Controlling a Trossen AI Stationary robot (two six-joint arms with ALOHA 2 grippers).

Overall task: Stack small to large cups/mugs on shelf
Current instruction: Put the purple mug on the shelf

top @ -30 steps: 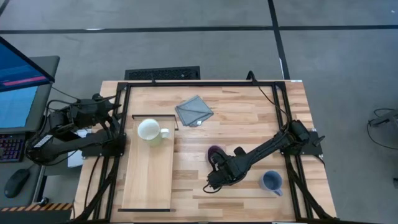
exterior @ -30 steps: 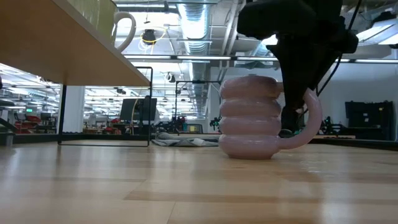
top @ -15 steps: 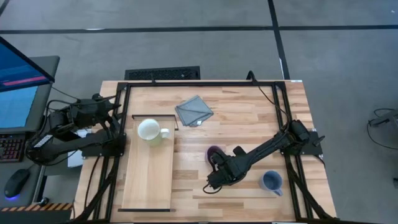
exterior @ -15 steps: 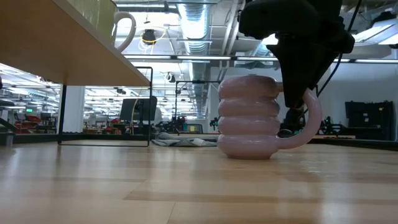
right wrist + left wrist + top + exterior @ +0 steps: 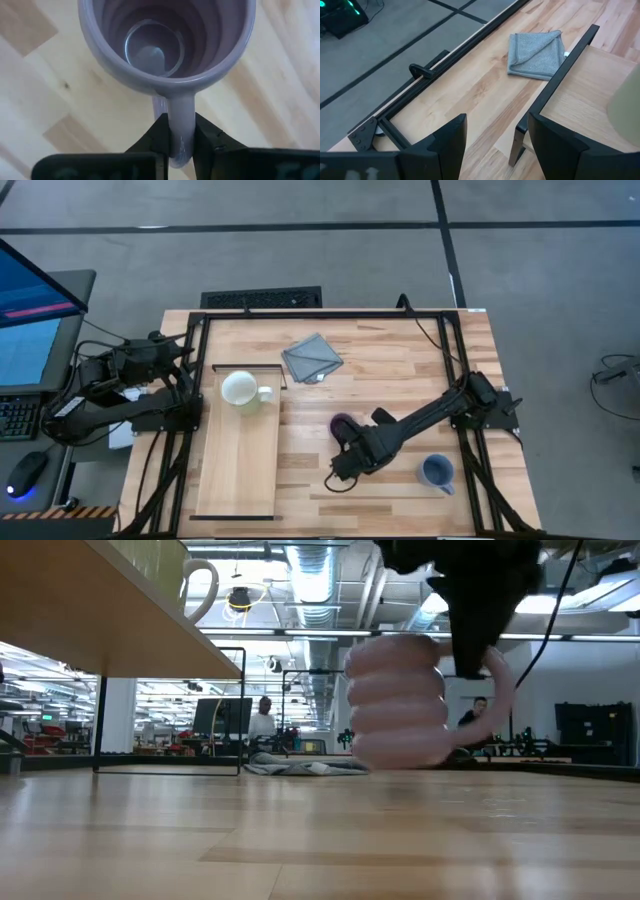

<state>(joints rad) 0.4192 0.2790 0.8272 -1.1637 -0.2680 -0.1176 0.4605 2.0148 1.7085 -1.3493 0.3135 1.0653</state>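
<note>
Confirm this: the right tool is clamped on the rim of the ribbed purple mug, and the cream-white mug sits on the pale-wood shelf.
Not quite. The right tool is shut on the handle of the ribbed purple mug, not its rim; the right wrist view shows the handle pinched between the fingers. The cream-white mug does sit on the pale-wood shelf.

Cream-white mug point(image 5: 239, 390) | purple mug point(image 5: 343, 425), pale lilac with a ribbed look in the low view | grey-blue mug point(image 5: 436, 471) | pale-wood shelf point(image 5: 236, 470), dark frame edges | grey folded cloth point(image 5: 312, 357) | light plank-striped worktop point(image 5: 400, 370) | black fingers point(image 5: 159, 131)
</note>
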